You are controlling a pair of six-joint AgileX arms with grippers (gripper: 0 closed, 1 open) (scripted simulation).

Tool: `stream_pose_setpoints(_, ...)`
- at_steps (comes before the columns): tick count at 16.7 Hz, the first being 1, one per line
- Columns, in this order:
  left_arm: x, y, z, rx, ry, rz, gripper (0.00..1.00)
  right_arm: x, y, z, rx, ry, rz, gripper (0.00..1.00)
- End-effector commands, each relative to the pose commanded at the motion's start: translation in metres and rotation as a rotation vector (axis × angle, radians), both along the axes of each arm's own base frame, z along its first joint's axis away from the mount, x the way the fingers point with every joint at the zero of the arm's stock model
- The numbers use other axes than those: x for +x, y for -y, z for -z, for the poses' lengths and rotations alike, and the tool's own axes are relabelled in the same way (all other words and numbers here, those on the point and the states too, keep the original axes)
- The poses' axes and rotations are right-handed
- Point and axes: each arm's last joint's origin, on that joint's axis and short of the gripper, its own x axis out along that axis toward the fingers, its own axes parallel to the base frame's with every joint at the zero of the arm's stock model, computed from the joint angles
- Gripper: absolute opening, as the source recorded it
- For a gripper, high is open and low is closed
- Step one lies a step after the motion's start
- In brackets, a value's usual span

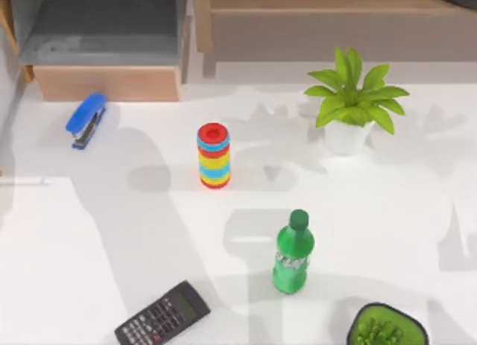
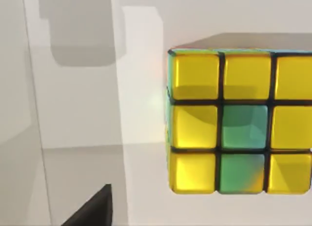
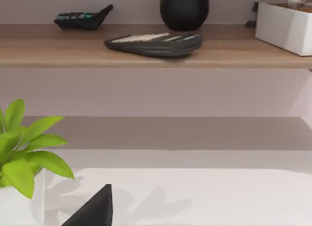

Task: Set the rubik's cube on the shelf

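Yellow-and-green gridded rubik's cube (image 2: 241,121) fills left wrist view | brown wooden shelf (image 3: 146,52) lacks it | placement pending | gripper states: cannot tell

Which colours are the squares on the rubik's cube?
Mostly yellow, two green, on the rubik's cube; clearest in the left wrist view.

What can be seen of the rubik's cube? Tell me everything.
The rubik's cube appears in the left wrist view, close to the camera, one face turned toward it. That face is a three-by-three grid of glossy squares split by dark gaps: mostly yellow, with a green centre square and a green one with an orange patch beside it. It rests on a pale surface, casting a shadow; its far edge runs out of frame. Nothing grips it.
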Motion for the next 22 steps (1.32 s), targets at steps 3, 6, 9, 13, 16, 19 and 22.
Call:
stream_pose_setpoints(3,0.000,0.000,0.000,0.000,0.000,0.000,1.00,0.000,0.000,0.000,0.000,0.000,0.000,1.00)
stream_pose_setpoints(6,-0.001,-0.002,-0.001,-0.001,0.002,-0.002,1.00,0.000,0.000,0.000,0.000,0.000,0.000,1.00)
stream_pose_setpoints(9,-0.010,0.004,-0.018,0.001,0.003,0.006,1.00,0.000,0.000,0.000,0.000,0.000,0.000,1.00)
stream_pose_setpoints(13,-0.022,0.014,-0.038,0.001,0.001,0.006,1.00,0.000,0.000,0.000,0.000,0.000,0.000,1.00)
stream_pose_setpoints(16,-0.015,0.014,-0.026,0.000,-0.003,0.005,1.00,0.000,0.000,0.000,0.000,0.000,0.000,1.00)
stream_pose_setpoints(19,0.000,0.004,0.008,0.001,-0.007,0.000,1.00,0.000,0.000,0.000,0.000,0.000,0.000,1.00)
stream_pose_setpoints(22,0.013,-0.001,0.045,-0.001,-0.008,-0.004,1.00,0.000,0.000,0.000,0.000,0.000,0.000,1.00)
